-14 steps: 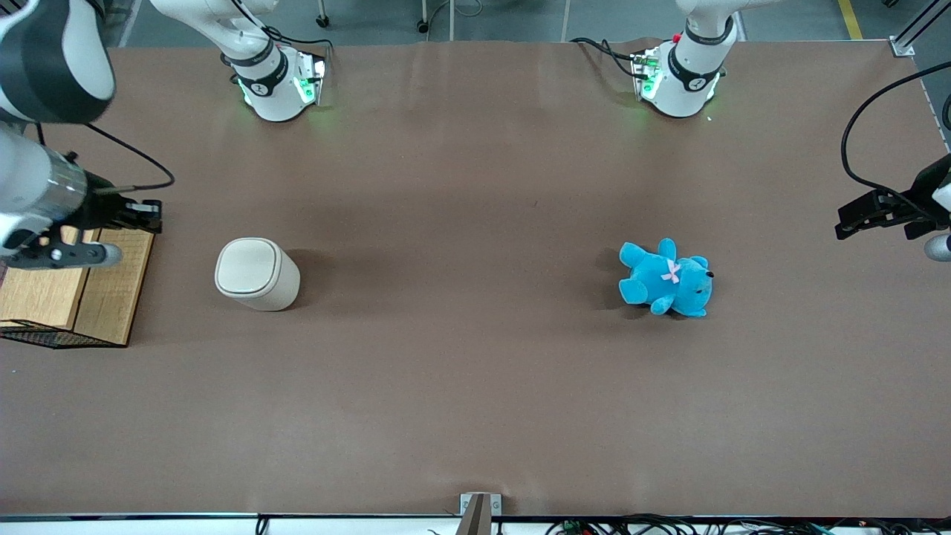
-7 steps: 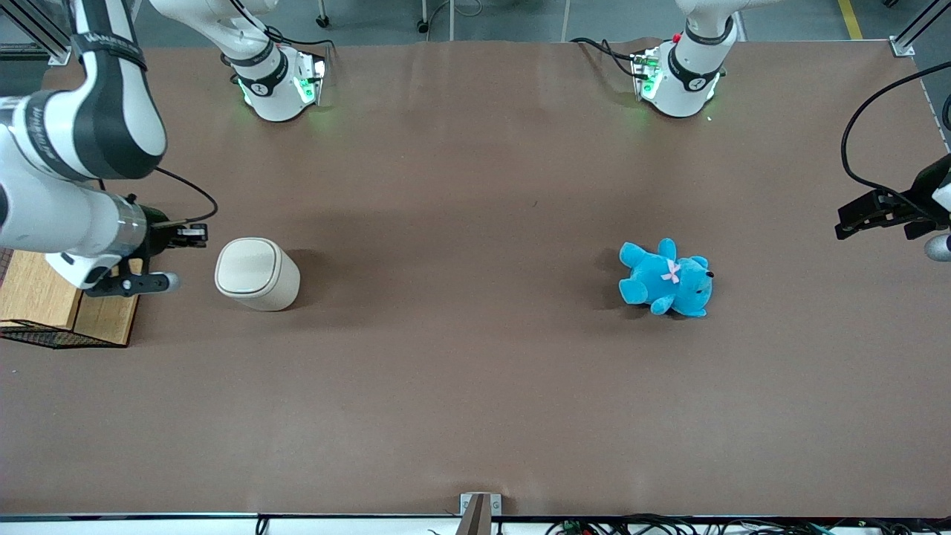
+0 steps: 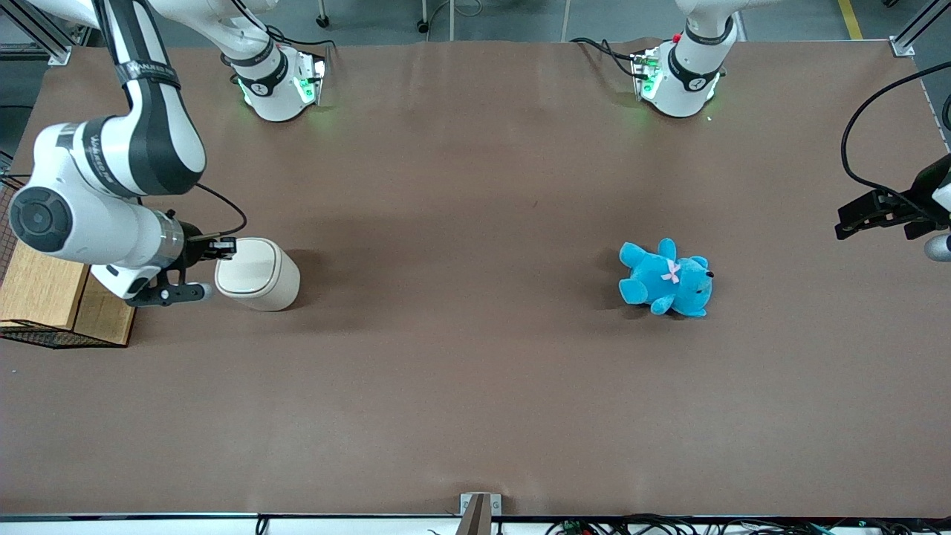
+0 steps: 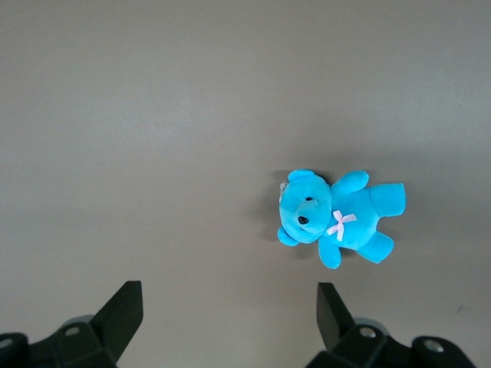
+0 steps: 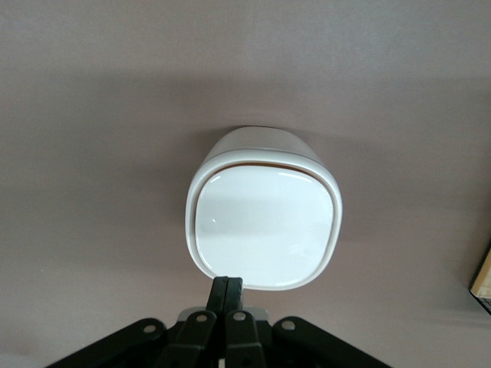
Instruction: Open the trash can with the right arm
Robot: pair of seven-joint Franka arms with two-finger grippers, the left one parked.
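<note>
The trash can (image 3: 257, 273) is a small cream-white bin standing on the brown table, its flat lid closed. In the right wrist view the lid (image 5: 264, 227) faces the camera. My right arm (image 3: 111, 186) reaches in from the working arm's end of the table. Its black gripper (image 3: 225, 247) is shut with the two fingers pressed together and nothing between them. I cannot tell whether the fingertips (image 5: 228, 285) touch the lid.
A wire basket with wooden boards (image 3: 52, 297) stands at the working arm's end, close beside the arm. A blue teddy bear (image 3: 666, 279) lies toward the parked arm's end; it also shows in the left wrist view (image 4: 337, 216).
My right arm has swung from above the wooden boards toward the trash can. The gripper is now lower; whether it touches the lid I cannot tell. The trash can and teddy have not moved.
</note>
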